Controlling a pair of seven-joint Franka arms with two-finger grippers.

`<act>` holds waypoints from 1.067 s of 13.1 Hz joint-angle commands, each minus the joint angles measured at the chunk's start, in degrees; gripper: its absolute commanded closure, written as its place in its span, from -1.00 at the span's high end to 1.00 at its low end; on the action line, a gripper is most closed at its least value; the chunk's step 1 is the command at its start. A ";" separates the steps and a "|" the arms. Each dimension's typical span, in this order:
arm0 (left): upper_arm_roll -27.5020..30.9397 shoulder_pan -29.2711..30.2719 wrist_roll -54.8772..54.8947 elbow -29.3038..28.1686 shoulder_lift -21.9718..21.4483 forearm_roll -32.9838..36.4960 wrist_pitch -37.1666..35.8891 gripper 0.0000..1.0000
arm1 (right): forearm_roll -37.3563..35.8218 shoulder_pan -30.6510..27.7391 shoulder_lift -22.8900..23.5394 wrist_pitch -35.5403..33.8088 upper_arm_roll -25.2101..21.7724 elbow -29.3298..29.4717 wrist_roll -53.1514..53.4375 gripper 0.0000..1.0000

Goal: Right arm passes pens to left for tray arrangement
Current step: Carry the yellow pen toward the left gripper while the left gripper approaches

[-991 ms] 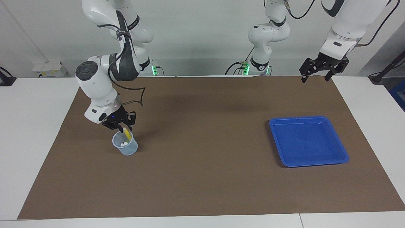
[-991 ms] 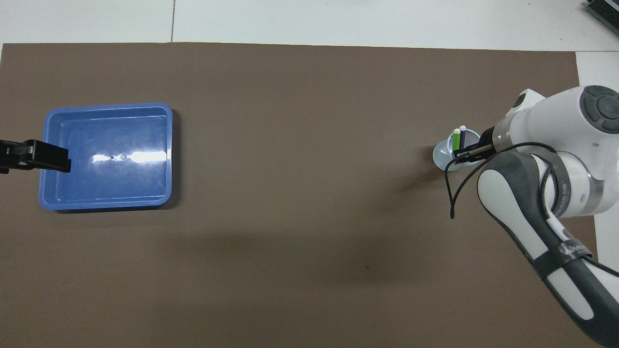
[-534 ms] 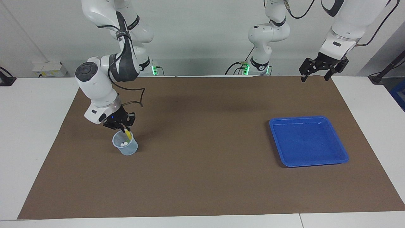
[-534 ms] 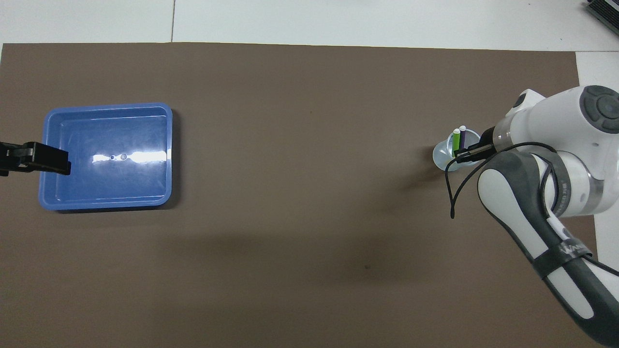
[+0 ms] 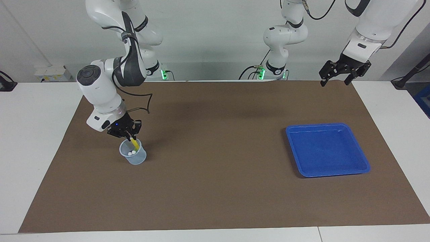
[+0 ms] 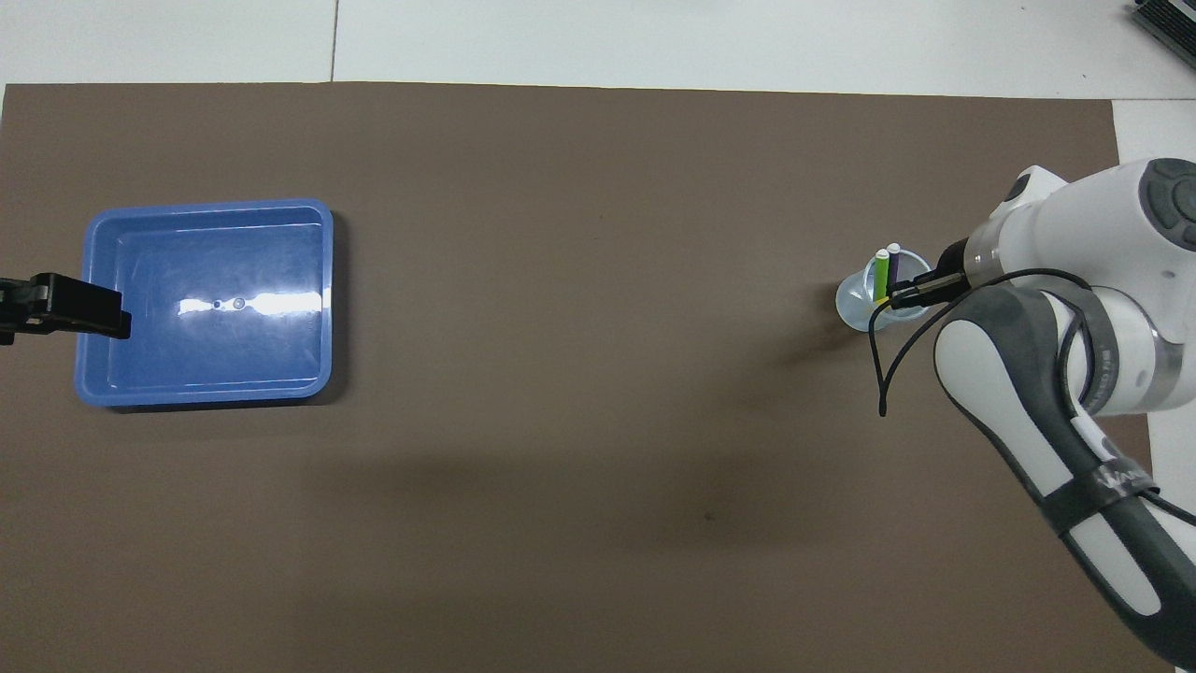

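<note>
Your right pincer (image 5: 131, 137) is clenched on the yellow pen (image 5: 134, 143) in the cup (image 5: 133, 155); your left pincer (image 5: 337, 80), released, waits above the worktop.

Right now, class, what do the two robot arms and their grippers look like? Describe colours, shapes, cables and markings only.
Both arms are glossy white rounded segments with dark grey joint caps and panels. The right arm has a loose black cable looping off its wrist and small lettering on a dark band. The right gripper and left gripper are black, two-fingered linkages.
</note>
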 commanded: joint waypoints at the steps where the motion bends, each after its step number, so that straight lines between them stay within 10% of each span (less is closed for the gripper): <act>1: -0.44 0.08 -0.48 -1.31 -1.63 -1.60 -0.72 1.00 | -1.54 -0.49 -0.72 -7.16 0.29 5.72 0.61 -1.00; 9: -0.53 0.78 -0.31 -2.45 -1.98 -3.08 -0.55 1.00 | 1.26 -0.32 -4.15 -26.51 0.55 20.14 1.66 -1.00; 14: 0.09 3.41 -3.28 -9.20 -5.22 -12.12 2.87 0.98 | 14.43 5.81 -3.97 -22.94 0.73 20.60 19.54 -1.00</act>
